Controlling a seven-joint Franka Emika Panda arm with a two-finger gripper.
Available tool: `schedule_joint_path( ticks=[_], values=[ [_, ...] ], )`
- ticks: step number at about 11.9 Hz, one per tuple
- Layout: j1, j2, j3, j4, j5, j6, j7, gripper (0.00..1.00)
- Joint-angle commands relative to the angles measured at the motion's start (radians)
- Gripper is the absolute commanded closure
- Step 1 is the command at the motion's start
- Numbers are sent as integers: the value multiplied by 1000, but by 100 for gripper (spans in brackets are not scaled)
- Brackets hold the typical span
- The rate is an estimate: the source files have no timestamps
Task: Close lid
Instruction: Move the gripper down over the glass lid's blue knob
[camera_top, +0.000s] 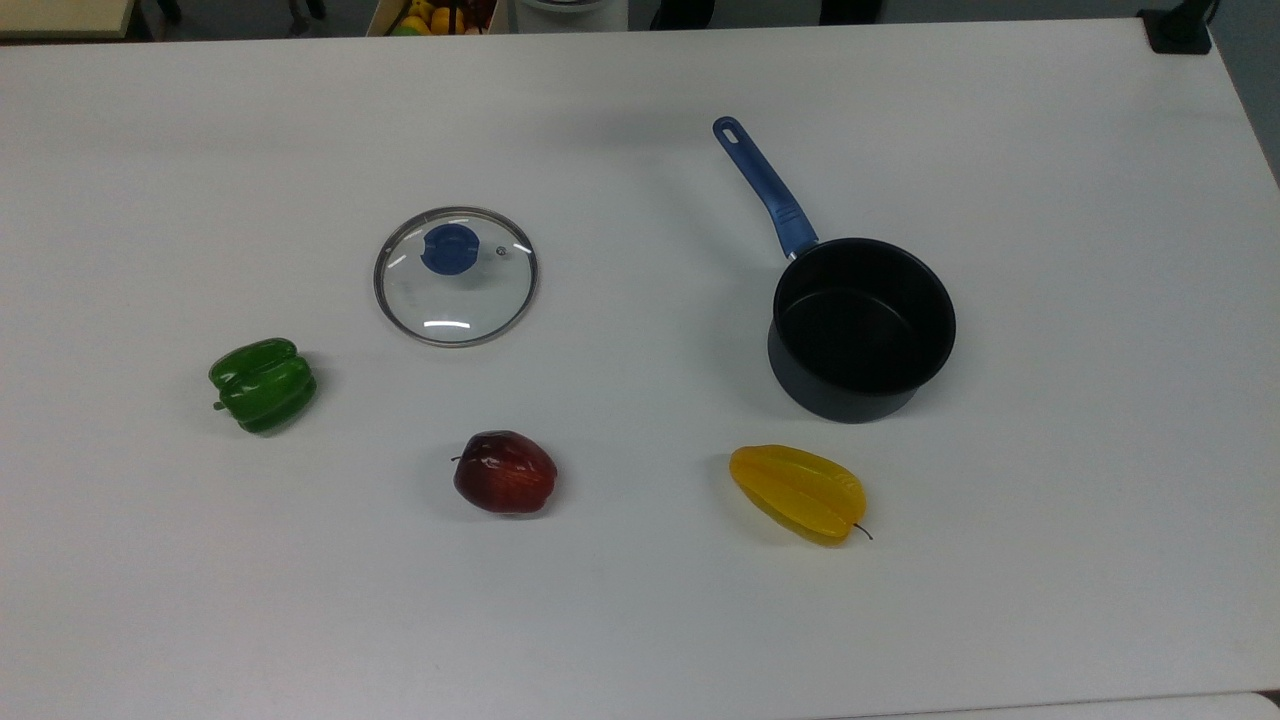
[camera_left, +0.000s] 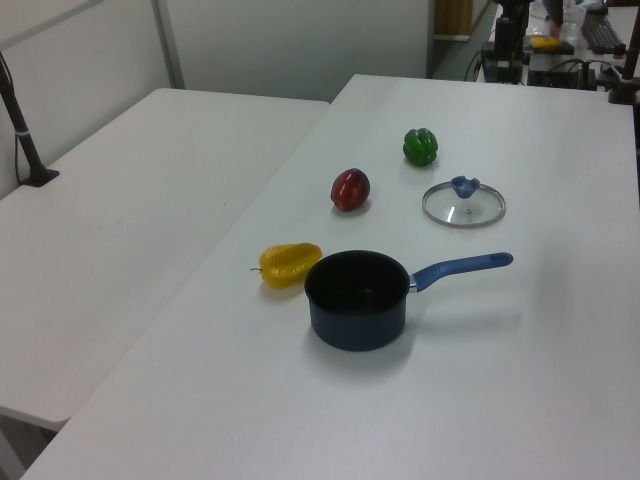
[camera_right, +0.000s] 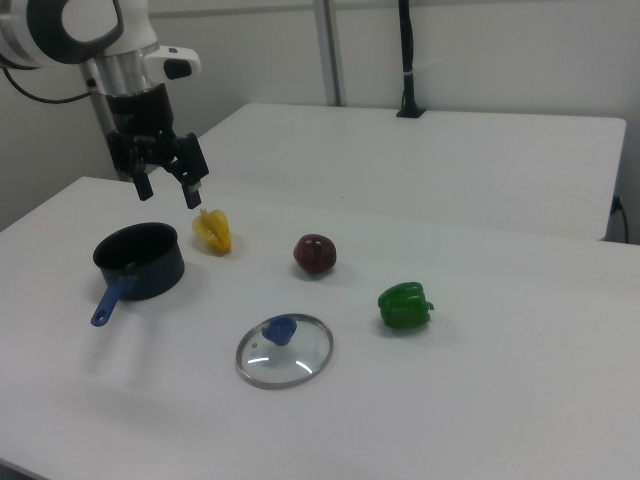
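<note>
Plainly at the outset: nothing grasped, lid (camera_top: 456, 277) lying flat on table (camera_top: 640, 620), knob (camera_top: 450, 248) up, well apart from pot (camera_top: 862, 328). Reading the top view left to right: green pepper (camera_top: 263, 385) at 8 o'clock from lid; lid itself left of centre, glass clear, vent hole just beside knob at 3 o'clock; apple (camera_top: 505, 472) at 6 o'clock from lid; yellow starfruit (camera_top: 799, 492) at 7 o'clock from pot, near but apart; pot open and empty, blue handle (camera_top: 765, 188) running toward 11 o'clock. Seen in the right view: gripper (camera_right: 168, 186) hanging high, nearer the camera than pot, at about 10 o'clock from lid and well apart from it; jaws spread, holding nothing. Judged step: reach toward lid, not yet begun in any visible contact. Next move likely calls for crossing over to lid, centring above knob, descending with jaws still apart, pinching knob across its sides, lifting level, carrying toward 3 o'clock in the top view and lowering square onto pot rim. Worth minding: apple and starfruit near the path, glass prone to slide if knob is nudged off-centre.
</note>
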Motion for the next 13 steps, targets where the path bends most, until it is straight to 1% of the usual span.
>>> schedule_joint_path(
  ticks=[1,5,6,8,10,12,13],
  values=[
    [6,-5,-7,-8,-2,3,0,0],
    [-3,-4,-9,-9,-2,3,-6,0],
    [-28,10,-9,-17,-2,14,-15,0],
    [-71,42,-9,-47,1,119,-15,0],
    [-95,99,-9,-78,3,198,-18,0],
    [-106,140,-9,-147,-14,304,-18,0],
    [-109,149,-9,-193,-40,356,-17,0]
  ],
)
